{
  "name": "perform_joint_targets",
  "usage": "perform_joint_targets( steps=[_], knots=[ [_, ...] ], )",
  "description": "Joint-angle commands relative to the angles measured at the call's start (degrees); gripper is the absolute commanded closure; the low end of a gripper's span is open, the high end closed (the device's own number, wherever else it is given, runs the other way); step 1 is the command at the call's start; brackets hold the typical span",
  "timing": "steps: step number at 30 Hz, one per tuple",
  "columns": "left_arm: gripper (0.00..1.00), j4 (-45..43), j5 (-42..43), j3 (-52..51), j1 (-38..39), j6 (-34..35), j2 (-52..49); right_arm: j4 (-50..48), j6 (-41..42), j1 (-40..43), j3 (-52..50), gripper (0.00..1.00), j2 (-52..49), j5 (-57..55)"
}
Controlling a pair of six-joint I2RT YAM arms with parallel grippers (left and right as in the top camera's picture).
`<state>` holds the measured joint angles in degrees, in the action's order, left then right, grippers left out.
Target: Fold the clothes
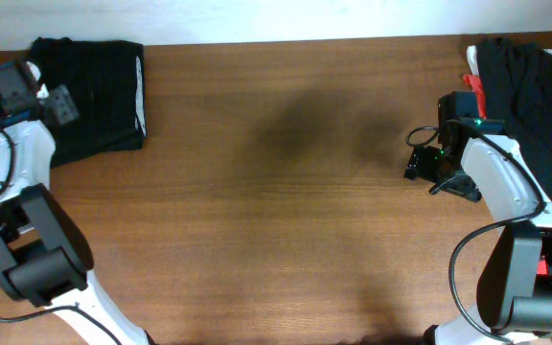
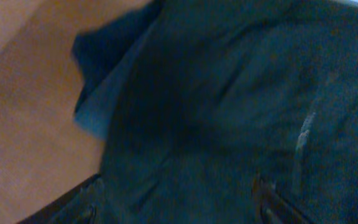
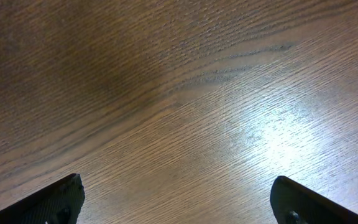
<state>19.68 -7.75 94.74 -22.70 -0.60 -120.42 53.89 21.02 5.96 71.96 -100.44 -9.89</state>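
A folded black garment [image 1: 94, 86] with a white edge lies at the table's far left corner. My left gripper [image 1: 60, 103] hovers over its left part, open and empty; the left wrist view shows the dark cloth [image 2: 229, 106] filling the frame between the spread fingers [image 2: 176, 202]. A pile of dark unfolded clothes [image 1: 535, 96] lies at the far right edge. My right gripper [image 1: 420, 163] is open and empty above bare wood just left of that pile; the right wrist view shows only the table [image 3: 179, 93] between the fingers [image 3: 179, 199].
A red object [image 1: 474, 86] sits by the right pile, and another red piece [image 1: 547, 264] shows near the right arm's base. The brown wooden table [image 1: 276, 220] spans the view between the two arms.
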Motion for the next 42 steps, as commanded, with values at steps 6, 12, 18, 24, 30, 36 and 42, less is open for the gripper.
perform_joint_targets(
  steps=[6,12,18,24,30,36,42],
  knots=[
    [0.24,6.14,8.7,1.03,-8.83,-4.92,-4.48,0.02,0.5,0.17,0.7,0.01,0.76,-0.9],
    [0.25,4.07,15.34,1.03,-9.99,-9.81,-9.31,0.02,0.5,0.17,0.7,0.01,0.76,-0.9],
    [0.55,0.48,16.81,1.03,-9.99,-9.79,-12.66,0.02,0.5,0.17,0.7,0.01,0.76,-0.92],
    [0.99,0.57,16.79,2.64,-9.86,-9.14,-10.97,0.02,0.5,0.17,0.7,0.01,0.76,-0.9],
    [0.99,1.84,16.04,4.7,-7.69,-8.87,-1.97,0.02,0.5,0.17,0.7,0.01,0.76,-0.9],
    [0.99,1.49,6.67,4.7,-5.57,-8.07,0.44,0.02,0.5,0.17,0.7,0.01,0.76,-0.92],
    [0.99,-2.36,-6.62,4.7,-6.78,-8.09,-1.2,0.02,0.5,0.17,0.7,0.01,0.76,-0.9]
  ],
)
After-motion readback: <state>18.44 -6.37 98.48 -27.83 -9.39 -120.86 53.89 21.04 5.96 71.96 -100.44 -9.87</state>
